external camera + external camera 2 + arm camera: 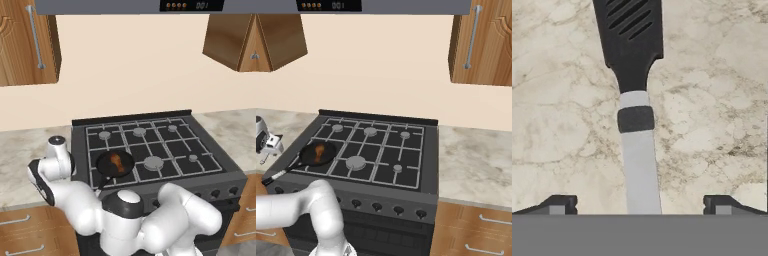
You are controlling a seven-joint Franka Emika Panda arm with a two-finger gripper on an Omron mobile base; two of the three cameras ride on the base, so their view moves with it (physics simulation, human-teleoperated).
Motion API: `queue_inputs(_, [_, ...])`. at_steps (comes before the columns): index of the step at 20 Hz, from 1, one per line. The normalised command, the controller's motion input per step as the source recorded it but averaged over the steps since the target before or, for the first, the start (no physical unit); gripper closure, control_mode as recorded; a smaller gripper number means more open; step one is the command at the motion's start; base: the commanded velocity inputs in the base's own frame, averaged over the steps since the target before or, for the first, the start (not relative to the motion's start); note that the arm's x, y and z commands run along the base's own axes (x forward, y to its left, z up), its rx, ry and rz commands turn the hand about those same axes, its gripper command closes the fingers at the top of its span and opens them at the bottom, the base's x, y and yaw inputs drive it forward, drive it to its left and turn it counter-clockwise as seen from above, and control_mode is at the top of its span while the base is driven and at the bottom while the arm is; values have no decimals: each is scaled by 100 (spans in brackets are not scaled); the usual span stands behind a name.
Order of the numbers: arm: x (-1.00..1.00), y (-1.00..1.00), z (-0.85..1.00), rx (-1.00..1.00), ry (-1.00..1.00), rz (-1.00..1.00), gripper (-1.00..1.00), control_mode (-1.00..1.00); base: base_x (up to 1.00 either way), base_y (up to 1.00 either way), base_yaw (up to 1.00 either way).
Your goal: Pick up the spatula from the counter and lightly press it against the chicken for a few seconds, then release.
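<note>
Closest to the hand camera, two dark finger tips (pixel 560 204) of the gripper (pixel 641 205) rise at the bottom corners of the hand view. They are spread wide and hold nothing. Between them runs the pale grey handle of the spatula (pixel 637 120), lying flat on the marbled counter (pixel 562 100). A dark band rings the handle partway up, and the slotted black blade points away towards the top of the view. The handle sits roughly midway between the tips and touches neither one.

In the left base view the white arm bends down and to the left, over the counter just beside the stove (pixel 150 145). On the front left burner sits a small dark pan (pixel 115 164) holding the orange-brown chicken (pixel 116 161) — well apart from the spatula. The pan's handle juts out towards the front of the stove.

Risks, as a judgement: the handle is slim and lies flush with the counter, so if the tips close too high they could skate over it or nudge it aside. A pinch this far from the blade may let the blade droop or twist. On the swing to the stove, the arm could clip the pan's handle — and too firm a press could shift the pan or the chicken.
</note>
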Motion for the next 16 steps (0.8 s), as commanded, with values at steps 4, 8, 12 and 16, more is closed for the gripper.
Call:
queue_inputs(4, [11,9,-17,-1,2,-1,100,-100,0,0,0])
queue_inputs(8, [4,0,-7,0,0,-1,100,-100,0,0,0])
queue_inputs(12, [0,0,-5,0,0,0,100,-100,0,0,0])
queue_inputs(16, [-1,-6,0,0,-1,0,100,-100,0,0,0])
